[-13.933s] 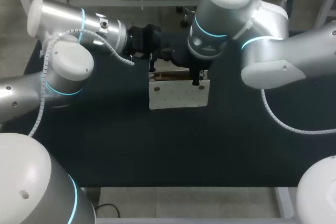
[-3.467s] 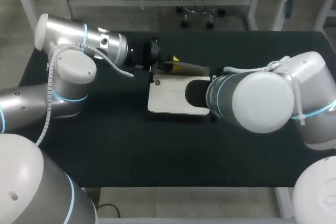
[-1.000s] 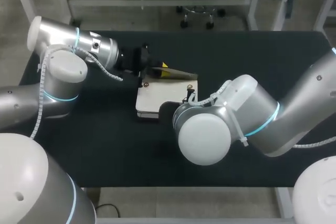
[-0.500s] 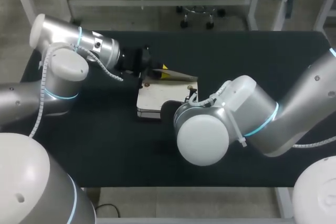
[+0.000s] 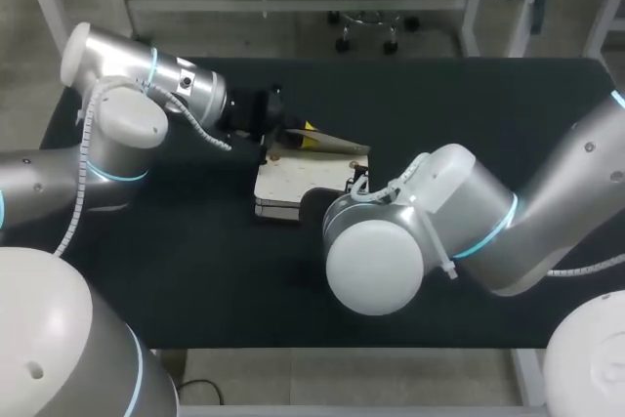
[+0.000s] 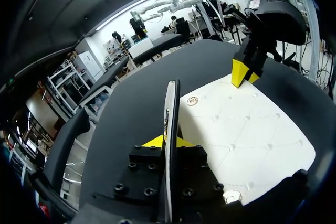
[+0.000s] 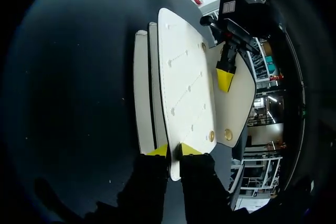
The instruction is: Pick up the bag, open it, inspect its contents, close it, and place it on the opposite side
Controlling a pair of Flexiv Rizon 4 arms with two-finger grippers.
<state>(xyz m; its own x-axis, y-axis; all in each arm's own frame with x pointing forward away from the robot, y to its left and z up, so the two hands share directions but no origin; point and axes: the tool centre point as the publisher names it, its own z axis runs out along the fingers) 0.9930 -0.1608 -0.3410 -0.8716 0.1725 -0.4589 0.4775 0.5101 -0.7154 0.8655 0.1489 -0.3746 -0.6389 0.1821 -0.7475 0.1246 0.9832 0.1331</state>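
A white quilted bag (image 5: 283,179) lies on the black table (image 5: 195,271) near its middle. Its flap (image 5: 330,145) is raised, and my left gripper (image 5: 296,134) is shut on the flap's edge. In the left wrist view the flap (image 6: 170,119) stands edge-on between the yellow tips of the left gripper (image 6: 167,142). My right gripper (image 7: 173,151) has one yellow tip on each side of the white front panel (image 7: 184,87), shut on its edge. It shows across the bag (image 6: 247,140) as the right gripper (image 6: 242,74). My left gripper (image 7: 224,80) shows beyond the panel.
My right arm's big elbow (image 5: 376,256) hangs over the table in front of the bag and hides the bag's right part. Bare black table (image 5: 508,104) lies to the right and to the front left.
My right gripper's fingers have come together on the bag's edge. The bag and both arms have shifted only slightly.
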